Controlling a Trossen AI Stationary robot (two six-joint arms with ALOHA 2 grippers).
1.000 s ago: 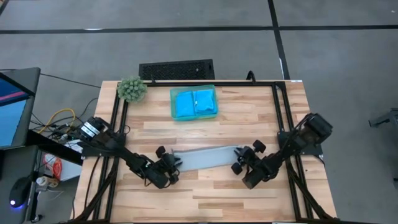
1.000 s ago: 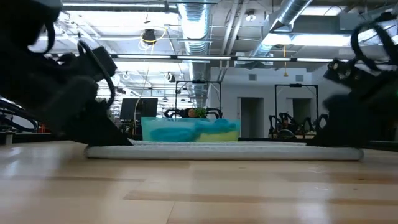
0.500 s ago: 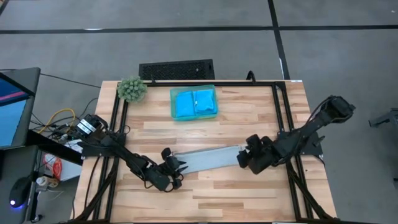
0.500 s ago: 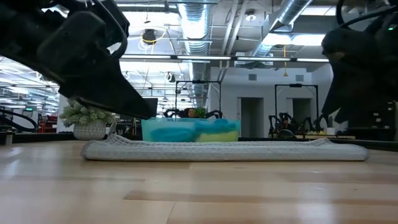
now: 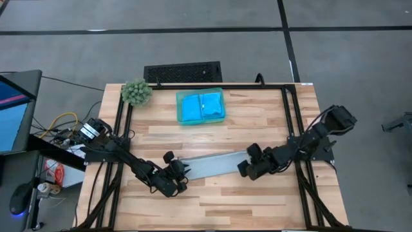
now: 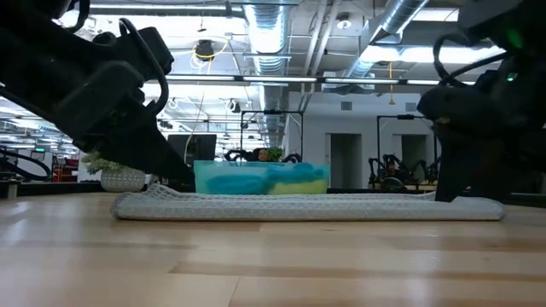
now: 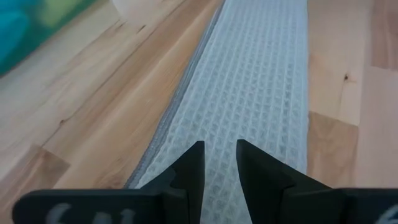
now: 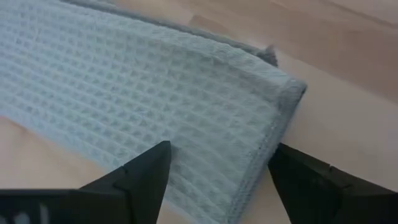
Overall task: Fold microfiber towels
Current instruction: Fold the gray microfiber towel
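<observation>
wooden planks make up the surface (image 5: 257,129), and on its near middle a light grey towel (image 5: 215,164) is laid flat, already folded into a long narrow strip. it is probably stretched between the two arms so that the next fold can be made end to end.

at one end of the strip, the left pincer (image 7: 219,163) is seen with its fingers set close together, a narrow gap between them; the waffle cloth lies under the tips, and whether a fold of it is pinched cannot be told. at the other end, the right pincer (image 8: 219,163) is spread wide, its fingers standing to either side of the towel's corner without gripping it. this is judged to be a fresh approach for a grasp at that end.

further back on the surface, a teal tray (image 5: 201,107) is set, in which two bright blue towels (image 5: 202,107) are stacked side by side; in the low view a yellow towel (image 6: 307,176) is also made out in it. these are presumably finished pieces, kept clear of the working space. a small fuzzy green plant ball (image 5: 136,92) is placed at the far left corner.

around the surface a grey floor is seen, with a monitor (image 5: 13,109) and loose cables (image 5: 61,122) at the left. behind, a large hall with ceiling ducts (image 6: 264,26) is shown.
</observation>
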